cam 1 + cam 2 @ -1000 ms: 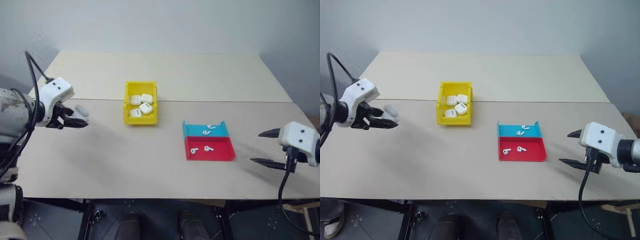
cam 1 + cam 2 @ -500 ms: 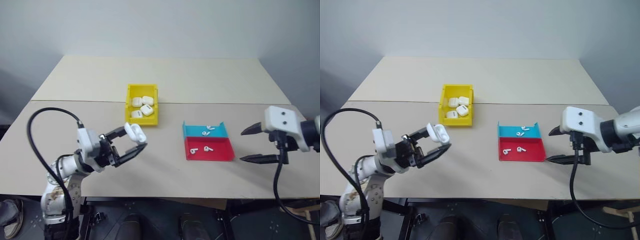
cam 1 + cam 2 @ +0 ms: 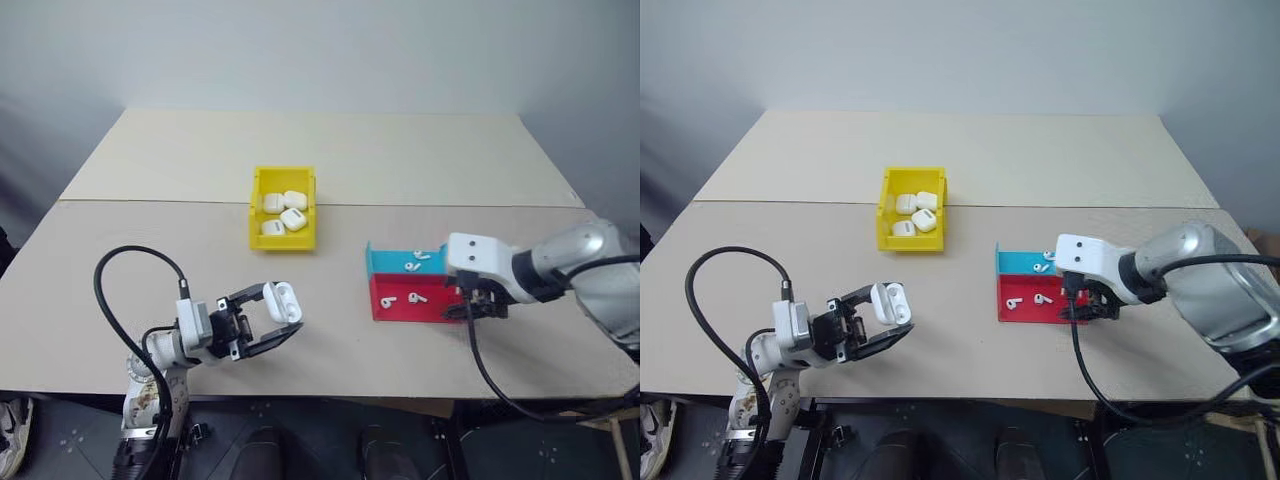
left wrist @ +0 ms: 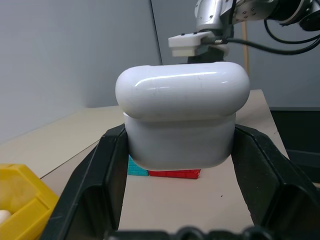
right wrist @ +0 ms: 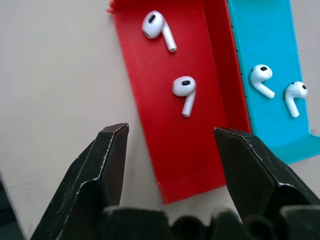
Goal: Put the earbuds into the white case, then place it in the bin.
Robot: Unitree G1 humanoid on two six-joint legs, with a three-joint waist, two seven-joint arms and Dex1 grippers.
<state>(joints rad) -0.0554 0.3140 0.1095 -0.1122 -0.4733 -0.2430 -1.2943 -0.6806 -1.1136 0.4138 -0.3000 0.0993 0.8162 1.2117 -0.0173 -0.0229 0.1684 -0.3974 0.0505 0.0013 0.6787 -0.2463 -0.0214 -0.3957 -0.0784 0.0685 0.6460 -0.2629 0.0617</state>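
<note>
My left gripper (image 3: pixel 279 313) is shut on the white case (image 4: pixel 182 115), held above the table's near left part with its lid up. Two earbuds (image 5: pixel 185 91) lie in the red half of a small tray (image 3: pixel 425 311), and two more earbuds (image 5: pixel 261 77) lie in its blue half. Above the red half's right edge my right gripper (image 5: pixel 171 131) hangs open, pointing down, with nothing between its fingers. The yellow bin (image 3: pixel 283 243) stands at mid-table behind the left gripper.
Several more white cases (image 3: pixel 290 216) lie in the bin. A seam (image 3: pixel 150 201) crosses the table just behind the bin. Black cables loop from both wrists near the table's front edge.
My left gripper has swung right toward the table's middle, carrying the case. The right gripper has moved left to the tray, tilted down, and its fingers have narrowed a little.
</note>
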